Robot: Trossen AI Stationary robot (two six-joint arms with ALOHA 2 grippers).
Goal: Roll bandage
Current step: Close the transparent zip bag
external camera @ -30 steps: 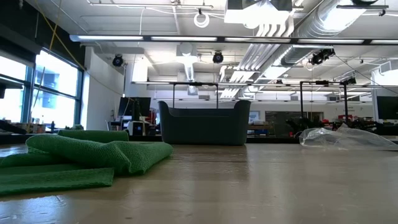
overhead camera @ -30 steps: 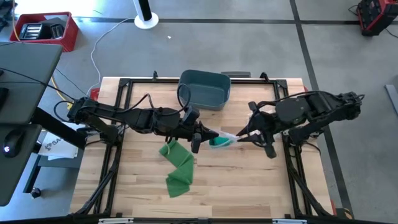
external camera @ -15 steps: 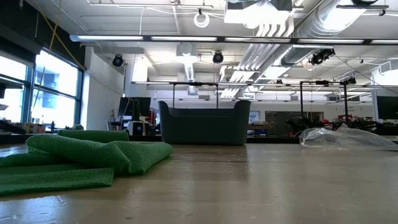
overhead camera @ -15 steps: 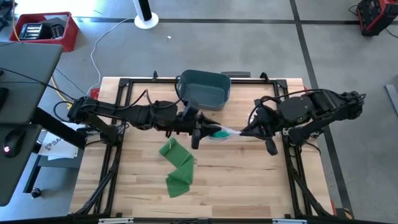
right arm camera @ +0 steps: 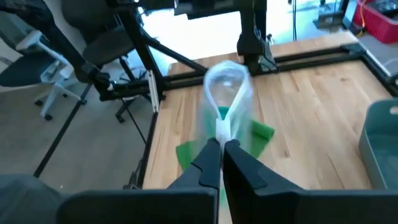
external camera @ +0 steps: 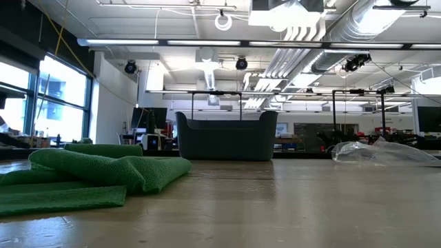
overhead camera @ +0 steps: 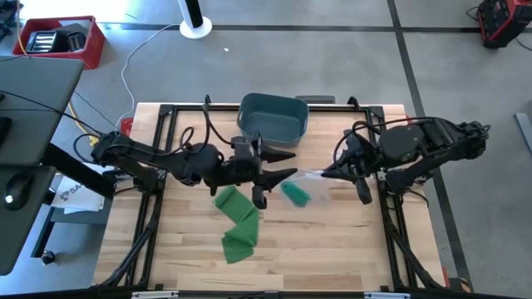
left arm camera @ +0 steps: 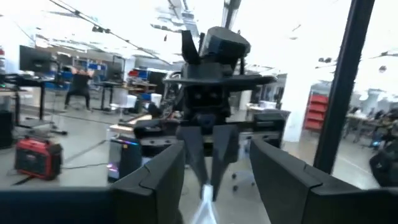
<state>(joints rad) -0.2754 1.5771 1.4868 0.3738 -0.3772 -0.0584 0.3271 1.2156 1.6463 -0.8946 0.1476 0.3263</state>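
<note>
A green bandage (overhead camera: 237, 220) lies unrolled and partly folded on the wooden table, also at the left of the low view (external camera: 89, 172). A small green roll in a clear plastic wrapper (overhead camera: 294, 194) hangs blurred from my right gripper (overhead camera: 326, 174), which is shut on the wrapper (right arm camera: 227, 87). My left gripper (overhead camera: 281, 166) stands open just left of the packet, touching nothing. In the left wrist view its fingers (left arm camera: 168, 180) frame my right gripper (left arm camera: 211, 155). My right gripper pinches the wrapper's thin clear end (right arm camera: 221, 132) between its two fingertips (right arm camera: 208, 155), slanting down from the table's right side. The packet hangs out past the fingers, the green roll (right arm camera: 221, 113) at its far end, clear of the table.
A dark teal bin (overhead camera: 274, 118) stands at the table's far edge behind my left gripper. Crumpled clear plastic (external camera: 382, 151) lies on the table at the right of the low view. The near half of the table is bare wood right of the bandage.
My left gripper has opened and let go of the packet, rolled about its own line, tipped up and risen. The packet, held between both grippers a second ago, now swings down from my right gripper alone.
</note>
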